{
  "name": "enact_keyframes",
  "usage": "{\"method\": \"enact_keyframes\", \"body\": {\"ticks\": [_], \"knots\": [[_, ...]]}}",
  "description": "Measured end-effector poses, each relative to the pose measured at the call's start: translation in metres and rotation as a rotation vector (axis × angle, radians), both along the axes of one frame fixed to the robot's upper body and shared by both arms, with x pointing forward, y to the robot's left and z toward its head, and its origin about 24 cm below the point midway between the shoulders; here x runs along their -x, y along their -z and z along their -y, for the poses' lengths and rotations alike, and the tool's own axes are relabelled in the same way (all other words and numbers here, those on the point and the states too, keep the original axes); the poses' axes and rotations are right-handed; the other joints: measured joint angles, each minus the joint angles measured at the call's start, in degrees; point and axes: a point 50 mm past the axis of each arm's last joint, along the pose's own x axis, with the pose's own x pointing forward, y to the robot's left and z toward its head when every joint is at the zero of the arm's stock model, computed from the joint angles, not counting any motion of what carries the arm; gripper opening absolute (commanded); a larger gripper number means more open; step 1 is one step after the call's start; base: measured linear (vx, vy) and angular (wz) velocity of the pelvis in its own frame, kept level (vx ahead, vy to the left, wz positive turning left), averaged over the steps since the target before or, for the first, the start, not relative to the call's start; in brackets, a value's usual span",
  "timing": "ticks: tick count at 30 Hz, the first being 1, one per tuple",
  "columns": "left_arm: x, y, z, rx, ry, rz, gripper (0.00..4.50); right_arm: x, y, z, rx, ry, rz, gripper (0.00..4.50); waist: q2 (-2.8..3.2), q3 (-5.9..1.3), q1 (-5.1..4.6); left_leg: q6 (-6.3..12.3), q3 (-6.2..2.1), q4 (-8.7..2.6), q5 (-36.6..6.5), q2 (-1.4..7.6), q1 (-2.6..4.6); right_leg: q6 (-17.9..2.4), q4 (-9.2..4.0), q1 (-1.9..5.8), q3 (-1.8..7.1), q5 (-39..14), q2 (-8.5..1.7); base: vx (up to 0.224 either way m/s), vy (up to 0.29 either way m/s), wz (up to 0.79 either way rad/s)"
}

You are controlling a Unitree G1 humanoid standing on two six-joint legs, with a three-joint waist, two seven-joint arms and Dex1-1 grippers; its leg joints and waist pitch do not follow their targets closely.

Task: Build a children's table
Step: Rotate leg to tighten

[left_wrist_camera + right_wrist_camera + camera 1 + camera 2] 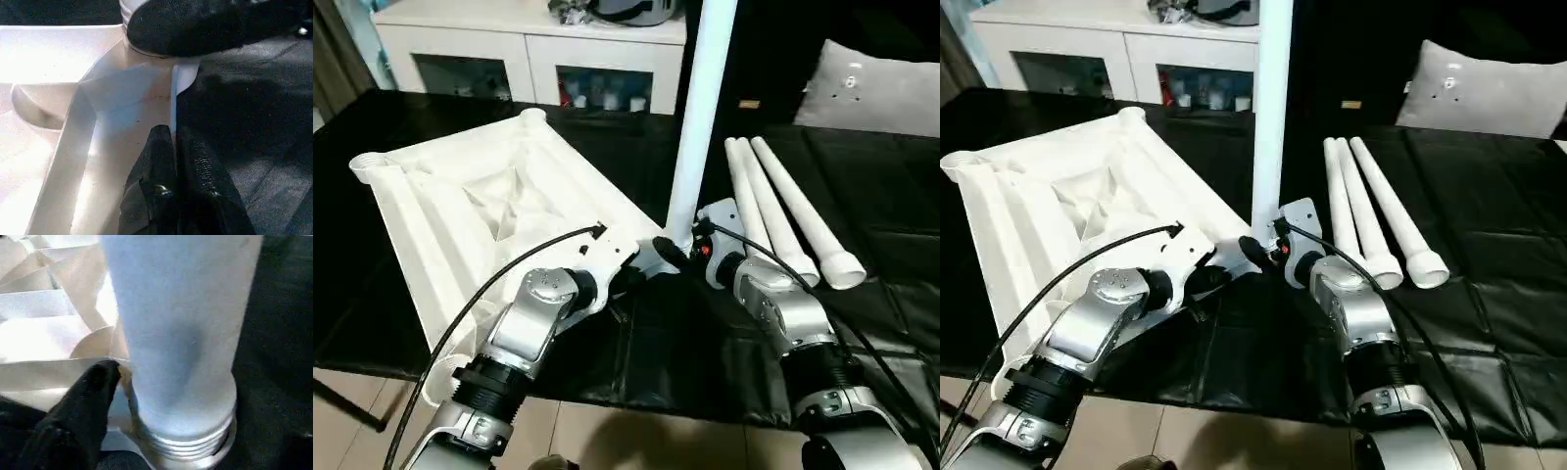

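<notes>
The white tabletop (489, 196) lies upside down on the left of the black-covered table (862, 323), ribbed underside up, with round sockets at its corners. Its near right corner sits between the two claws. The left claw (175, 147) is pinched narrow on the thin rim of the tabletop just beside that corner, one black finger (156, 166) on each side of the edge. At the corner socket an upright leg (700, 117) rises out of the top of the head view; its threaded lower end (188, 440) sits at the socket. The right claw (677, 253) is at the foot of this leg, its black fingers open on either side of the base, though I cannot tell how wide it stands. To the right, three spare legs (783, 211) lie side by side on the table, just beside the right forearm (783, 304), wide ends toward the robot.
</notes>
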Motion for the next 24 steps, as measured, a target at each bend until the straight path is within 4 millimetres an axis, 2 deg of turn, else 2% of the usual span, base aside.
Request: {"method": "enact_keyframes", "body": {"ticks": [3, 9, 15, 21, 24], "knots": [[0.001, -0.001, -0.004, -0.014, 0.040, 0.006, 0.00, 0.004, 0.001, 0.006, -0.002, -0.046, 0.008, 4.35, 0.03, 0.04, 0.19, 0.00, 0.00, 0.02, 0.0, 0.00, -0.01, 0.0, 0.00, 0.00, 0.00, 0.0, 0.00, 0.000, 0.000, 0.00], [0.003, -0.002, -0.014, -0.040, 0.124, 0.017, 0.00, 0.010, -0.003, 0.024, 0.053, -0.177, 0.031, 4.45, 0.01, 0.09, 0.39, 0.00, 0.00, 0.04, 0.0, 0.00, -0.09, 0.0, -0.04, -0.03, 0.00, 0.0, 0.00, 0.000, 0.000, 0.00], [0.009, -0.006, -0.035, -0.082, 0.316, 0.028, 0.00, 0.017, -0.016, 0.050, 0.077, -0.356, 0.044, 4.45, 0.03, 0.12, 0.87, 0.05, -0.03, 0.08, 0.0, 0.01, -0.36, 0.0, -0.12, -0.15, -0.10, 0.0, -0.01, 0.000, 0.000, 0.00], [0.019, -0.009, -0.046, -0.145, 0.517, 0.009, 0.00, 0.028, -0.018, 0.052, 0.138, -0.597, 0.016, 4.45, 0.00, 0.11, 1.91, 0.12, -0.02, 0.22, -0.1, 0.02, -0.38, 0.0, -0.11, -0.09, -0.11, 0.0, -0.03, 0.000, 0.000, 0.00], [0.020, -0.010, -0.046, -0.165, 0.570, 0.013, 0.00, 0.031, -0.017, 0.048, 0.140, -0.663, 0.012, 4.45, -0.04, 0.13, 2.08, 0.12, -0.01, 0.29, -0.1, 0.02, -0.36, 0.0, -0.08, -0.05, -0.10, 0.0, -0.06, 0.000, 0.000, 0.00]]}}
